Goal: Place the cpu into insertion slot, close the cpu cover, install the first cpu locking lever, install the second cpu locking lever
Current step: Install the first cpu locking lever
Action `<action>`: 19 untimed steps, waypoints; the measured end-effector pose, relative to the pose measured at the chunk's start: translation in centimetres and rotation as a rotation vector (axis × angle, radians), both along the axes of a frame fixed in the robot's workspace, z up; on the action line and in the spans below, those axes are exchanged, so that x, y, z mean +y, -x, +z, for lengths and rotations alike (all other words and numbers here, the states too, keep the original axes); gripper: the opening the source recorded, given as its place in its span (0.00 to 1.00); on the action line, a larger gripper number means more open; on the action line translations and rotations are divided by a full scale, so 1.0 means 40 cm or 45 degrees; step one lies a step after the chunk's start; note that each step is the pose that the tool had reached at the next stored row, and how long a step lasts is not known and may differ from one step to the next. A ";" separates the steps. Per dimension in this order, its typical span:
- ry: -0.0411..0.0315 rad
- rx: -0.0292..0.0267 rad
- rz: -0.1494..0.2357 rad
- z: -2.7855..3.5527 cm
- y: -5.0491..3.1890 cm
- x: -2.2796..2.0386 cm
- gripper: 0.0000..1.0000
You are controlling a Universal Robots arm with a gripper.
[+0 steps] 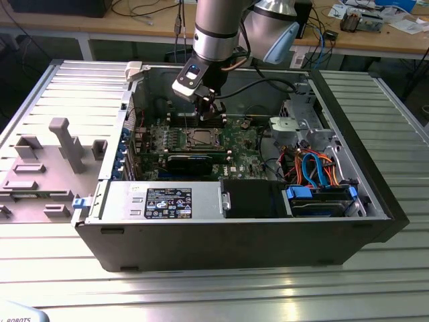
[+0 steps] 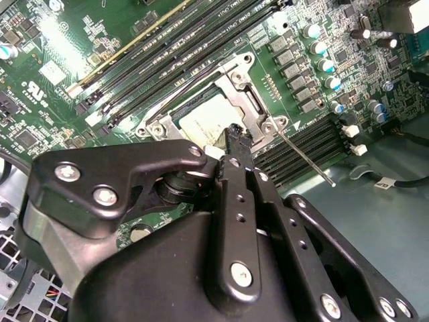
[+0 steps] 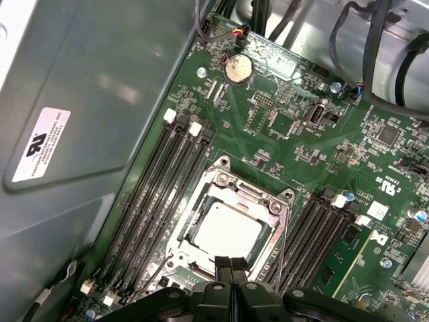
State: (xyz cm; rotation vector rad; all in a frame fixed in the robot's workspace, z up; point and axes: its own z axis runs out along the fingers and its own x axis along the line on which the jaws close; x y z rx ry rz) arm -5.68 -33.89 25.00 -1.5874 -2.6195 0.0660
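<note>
Sitting on a ribbed metal table (image 1: 201, 295), the case (image 1: 221, 245) holds the claw (image 3: 231, 264), pinched together, by the cpu (image 3: 224, 231).

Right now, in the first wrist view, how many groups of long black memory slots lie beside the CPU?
2. One group lies between the cpu and the grey case wall. The other group lies on the cpu's opposite side, and the gripper may hide its end.

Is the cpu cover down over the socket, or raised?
Down. In the first wrist view the cpu cover lies flat, framing the cpu, whose silvery top shows through its window.
</note>
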 end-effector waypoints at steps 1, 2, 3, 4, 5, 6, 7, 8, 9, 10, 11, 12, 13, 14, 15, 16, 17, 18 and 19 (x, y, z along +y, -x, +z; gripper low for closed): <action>0.0000 -0.0001 0.001 0.000 0.000 0.000 0.11; 0.0000 -0.0001 0.003 0.000 0.000 0.000 0.11; 0.0000 -0.0001 0.004 0.000 0.000 0.000 0.11; 0.0000 -0.0001 0.006 0.000 0.000 0.000 0.11; 0.0001 0.0000 0.007 0.000 0.000 0.000 0.11; 0.0000 0.0000 0.009 0.000 0.000 0.000 0.11; 0.0000 -0.0001 0.010 0.000 0.000 0.000 0.11; 0.0000 0.0000 0.012 0.000 0.000 0.000 0.11; 0.0000 0.0000 0.015 0.000 0.000 0.000 0.11; 0.0001 0.0000 0.017 0.000 0.000 0.000 0.11; 0.0000 0.0000 0.019 0.000 0.000 0.000 0.11; 0.0000 0.0000 0.020 0.000 0.000 0.000 0.11; 0.0000 0.0000 0.021 0.000 0.000 0.000 0.11; 0.0000 -0.0001 0.023 0.000 0.000 0.000 0.11; 0.0000 -0.0001 0.024 0.000 0.000 0.000 0.11; 0.0001 -0.0001 0.025 0.000 0.000 0.000 0.11; 0.0000 0.0000 0.027 0.000 0.000 0.000 0.11; 0.0000 -0.0001 0.028 0.000 0.000 0.000 0.11; 0.0001 0.0000 0.030 0.000 0.000 0.000 0.11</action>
